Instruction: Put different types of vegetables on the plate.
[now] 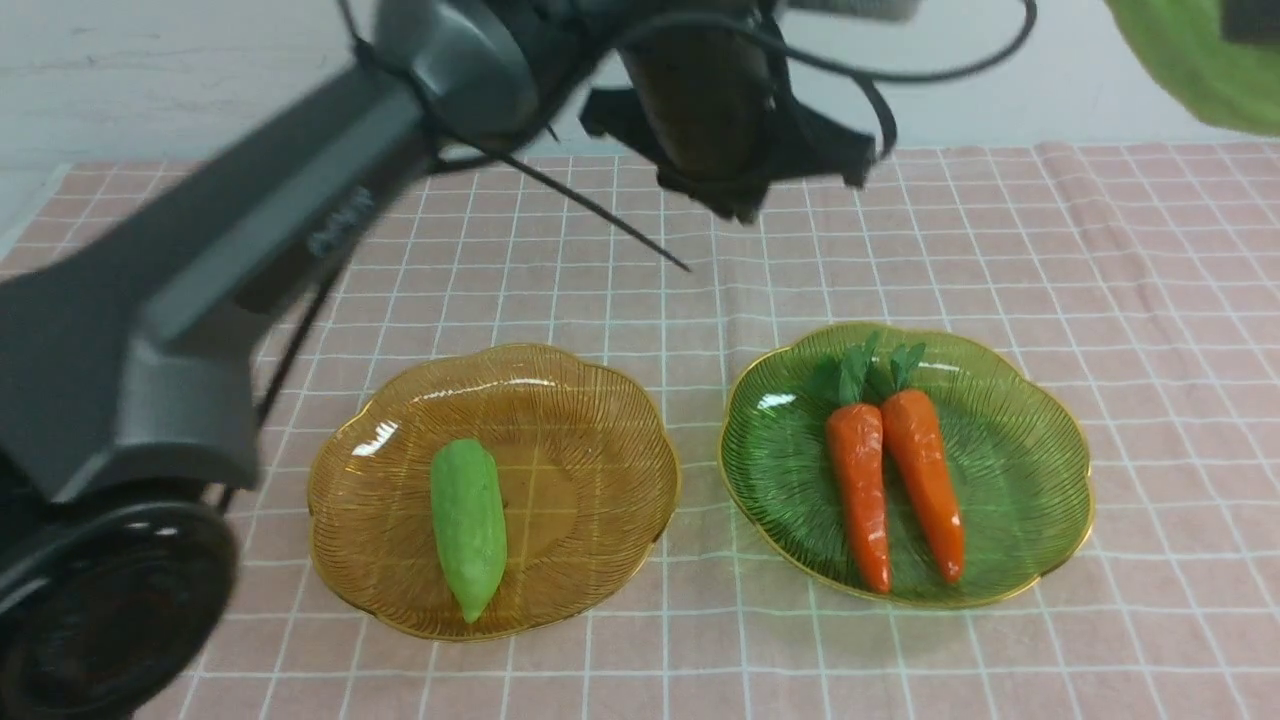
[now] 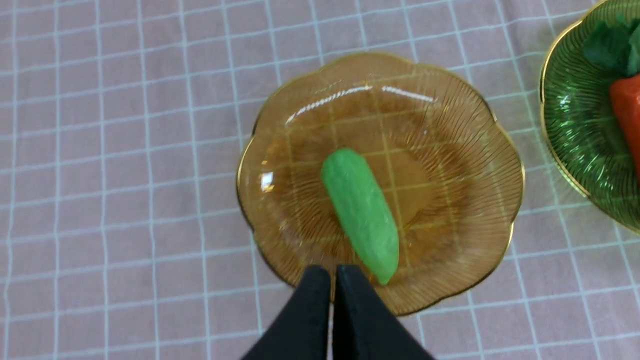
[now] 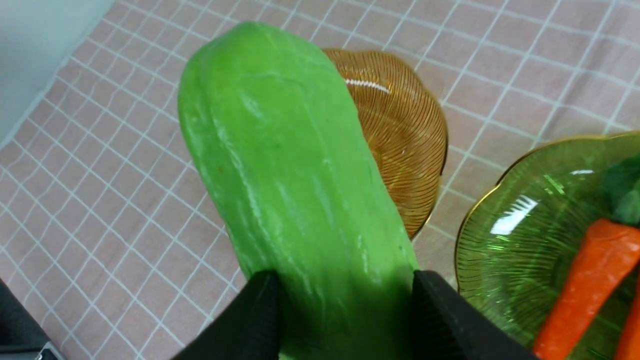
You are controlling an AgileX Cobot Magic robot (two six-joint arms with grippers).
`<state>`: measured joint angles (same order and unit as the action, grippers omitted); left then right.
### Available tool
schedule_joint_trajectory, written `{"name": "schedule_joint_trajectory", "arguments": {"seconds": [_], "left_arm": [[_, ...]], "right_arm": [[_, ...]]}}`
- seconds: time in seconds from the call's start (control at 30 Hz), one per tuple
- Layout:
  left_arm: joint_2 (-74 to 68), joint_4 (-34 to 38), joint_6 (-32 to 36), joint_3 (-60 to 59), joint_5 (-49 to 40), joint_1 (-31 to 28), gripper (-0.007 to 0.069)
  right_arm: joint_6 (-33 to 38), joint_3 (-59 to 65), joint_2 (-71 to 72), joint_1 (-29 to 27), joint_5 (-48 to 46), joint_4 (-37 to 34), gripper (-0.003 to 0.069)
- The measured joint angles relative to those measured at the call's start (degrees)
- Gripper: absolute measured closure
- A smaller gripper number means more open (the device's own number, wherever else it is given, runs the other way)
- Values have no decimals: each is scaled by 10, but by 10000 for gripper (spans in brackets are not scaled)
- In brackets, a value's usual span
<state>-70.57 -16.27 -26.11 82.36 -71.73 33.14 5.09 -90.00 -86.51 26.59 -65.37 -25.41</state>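
While the right gripper [image 3: 346, 282] is clamped on a plump, light-green toy gourd [image 3: 300, 165], with one black finger on either side of its lower body in the right wrist view, the left gripper [image 2: 333, 275] has its dark fingertips together, with nothing between them. The clamped gourd is raised above the table, at the right edge of the front view, where only part of it shows

A second green toy gourd [image 1: 468, 525], long and rounded with a tapered end, lies on the left, in the amber, see-through plate with a scalloped rim [image 1: 590, 480]. It rests on the left part of that plate, its blunt end far and its tapered end near

To the right, just beside the amber plate with a gap between them, stands a green, see-through plate with a scalloped, gold-edged rim [image 1: 1030, 480]. In it lie two slim orange toy carrots with leafy green tops, the left carrot [image 1: 860, 490] and the right carrot [image 1: 925, 480], side by side, leaves far and tips near

Both plates stand on a pinkish-beige tablecloth with a pale grid [image 1: 700, 650]. The grey left arm [image 1: 270, 190] reaches in from the left, above the cloth, its far end beyond the plates
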Motion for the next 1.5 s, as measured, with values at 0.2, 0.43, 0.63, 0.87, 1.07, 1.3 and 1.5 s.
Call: {"name": "schedule_joint_trajectory", "arguments": {"seconds": [0.2,0.43,0.63,0.87,1.07,1.3,1.5], "left_arm": [[145,-3,-57,-132,-1,0,628],[294,-4,-79,-245,0,0,628],[421,-4,-91,-311,4,0,628],[468,-7,-93,-331,-6,0,628],[468,-7,-93,-335,-13,0,628],[468,-10,-89,-335,-13,0,628],[468,-15,-89,-335,-13,0,628]], "right_arm": [[-31,0,-95,58,81,18,343],[-45,0,-189,74,159,3,343],[-46,0,-259,74,212,-44,340],[-46,0,-307,74,242,-96,241],[-40,-11,-312,71,221,-119,134],[-20,-101,-290,32,54,-72,197],[-27,-183,-186,-3,-45,37,525]]}}
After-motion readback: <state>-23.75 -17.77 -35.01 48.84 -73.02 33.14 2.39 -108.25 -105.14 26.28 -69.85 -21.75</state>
